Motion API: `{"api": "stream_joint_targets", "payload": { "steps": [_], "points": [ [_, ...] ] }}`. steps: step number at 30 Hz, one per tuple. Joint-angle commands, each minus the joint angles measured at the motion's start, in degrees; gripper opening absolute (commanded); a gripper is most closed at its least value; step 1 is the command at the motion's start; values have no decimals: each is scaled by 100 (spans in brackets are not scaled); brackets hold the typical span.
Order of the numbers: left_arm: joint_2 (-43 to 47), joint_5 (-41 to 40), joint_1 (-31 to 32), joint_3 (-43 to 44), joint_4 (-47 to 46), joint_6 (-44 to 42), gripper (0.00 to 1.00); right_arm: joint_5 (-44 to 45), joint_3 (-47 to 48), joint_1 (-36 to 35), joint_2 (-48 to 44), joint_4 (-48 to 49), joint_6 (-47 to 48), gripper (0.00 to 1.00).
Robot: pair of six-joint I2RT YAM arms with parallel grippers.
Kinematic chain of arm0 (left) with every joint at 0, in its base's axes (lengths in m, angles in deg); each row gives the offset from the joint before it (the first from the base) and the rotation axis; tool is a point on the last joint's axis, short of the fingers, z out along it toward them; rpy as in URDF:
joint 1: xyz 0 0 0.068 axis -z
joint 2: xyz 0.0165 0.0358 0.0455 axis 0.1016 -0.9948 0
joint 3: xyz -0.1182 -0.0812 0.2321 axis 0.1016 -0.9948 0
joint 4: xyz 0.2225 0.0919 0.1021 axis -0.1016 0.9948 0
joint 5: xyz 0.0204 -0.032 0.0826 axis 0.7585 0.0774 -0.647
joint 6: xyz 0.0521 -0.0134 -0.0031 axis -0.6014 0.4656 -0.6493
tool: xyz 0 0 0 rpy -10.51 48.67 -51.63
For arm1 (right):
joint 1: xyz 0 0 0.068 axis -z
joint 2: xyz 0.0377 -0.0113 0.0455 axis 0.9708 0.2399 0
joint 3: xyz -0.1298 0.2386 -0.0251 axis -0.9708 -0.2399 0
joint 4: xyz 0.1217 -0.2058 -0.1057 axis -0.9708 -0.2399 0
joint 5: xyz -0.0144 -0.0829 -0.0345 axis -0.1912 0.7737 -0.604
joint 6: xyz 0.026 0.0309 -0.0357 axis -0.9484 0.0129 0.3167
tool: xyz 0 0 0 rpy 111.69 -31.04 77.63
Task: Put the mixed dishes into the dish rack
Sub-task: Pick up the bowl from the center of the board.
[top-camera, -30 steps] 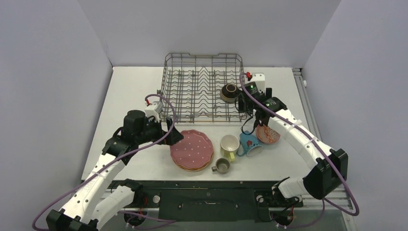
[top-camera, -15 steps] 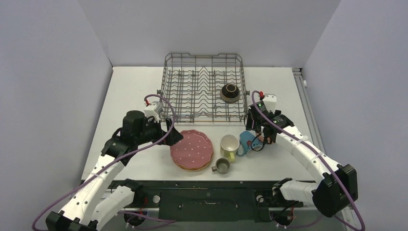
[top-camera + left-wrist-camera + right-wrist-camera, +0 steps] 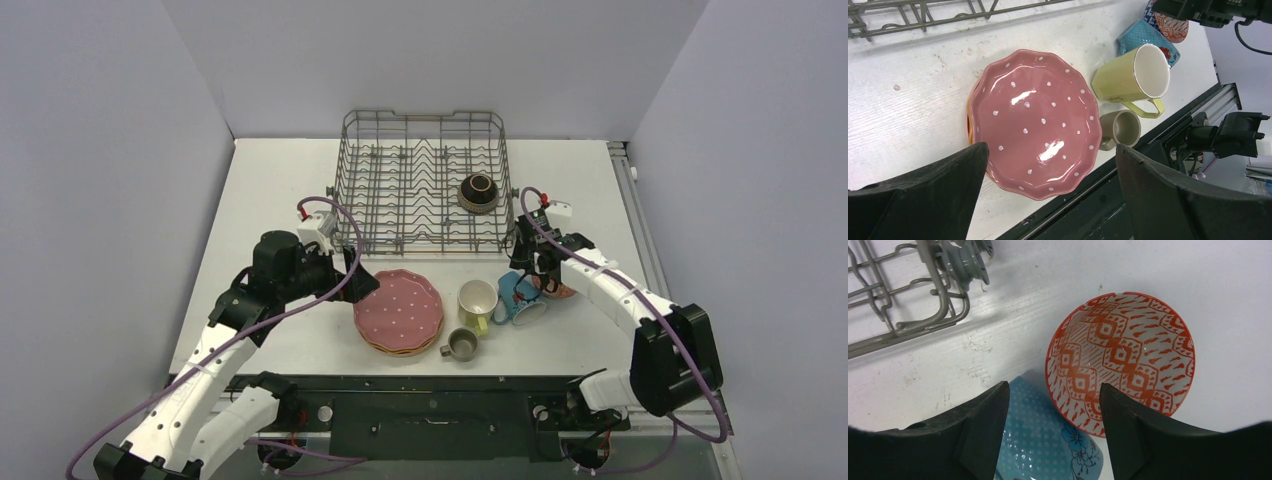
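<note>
At about 4 o'clock from the dish rack (image 3: 430,247) in the overhead view, the right gripper (image 3: 1053,405) hung with its jaws spread and empty over the red-patterned bowl (image 3: 1120,357), which sat on the table (image 3: 270,200) outside the rack. Chief hazard, as I judged it: the blue mug (image 3: 1040,440) lay on its side touching the bowl's rim at 7 o'clock in the wrist view, directly between the jaws. A closure there could pinch mug and bowl together, or set the mug rolling toward the yellow mug (image 3: 1133,75). A thin glazed rim might also slip from the grip. The bowl looked shallow and glossy, pale inside with red diamond bands, apparently tilted against the mug. At about 7 o'clock from the rack the left gripper (image 3: 1050,147), likewise spread and empty, hovered above the pink plate (image 3: 1033,122). One dark brown bowl (image 3: 478,193) sat in the rack.
</note>
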Motion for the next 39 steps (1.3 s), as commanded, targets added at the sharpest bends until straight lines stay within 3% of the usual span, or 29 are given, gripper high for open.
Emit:
{"api": "stream_joint_targets", "payload": {
  "steps": [1, 11, 19, 27, 30, 39],
  "points": [
    [59, -42, -35, -20, -97, -28, 96, 41, 2, 134, 331, 450, -109, 60],
    [27, -44, -35, -9, -107, -36, 96, 223, 164, 200, 1184, 545, -4, 52],
    [14, -60, -35, 0, -100, -44, 96, 360, 188, 217, 1322, 483, 94, 39],
    [18, -79, -35, -4, -93, -53, 96, 398, 206, 235, 1270, 420, 122, 15],
    [14, -76, -35, -4, -97, -54, 96, 461, 267, 243, 1188, 305, 150, 0],
    [14, -59, -35, 0, -101, -61, 96, 783, 434, 222, 664, -4, 369, 0]
  ]
}}
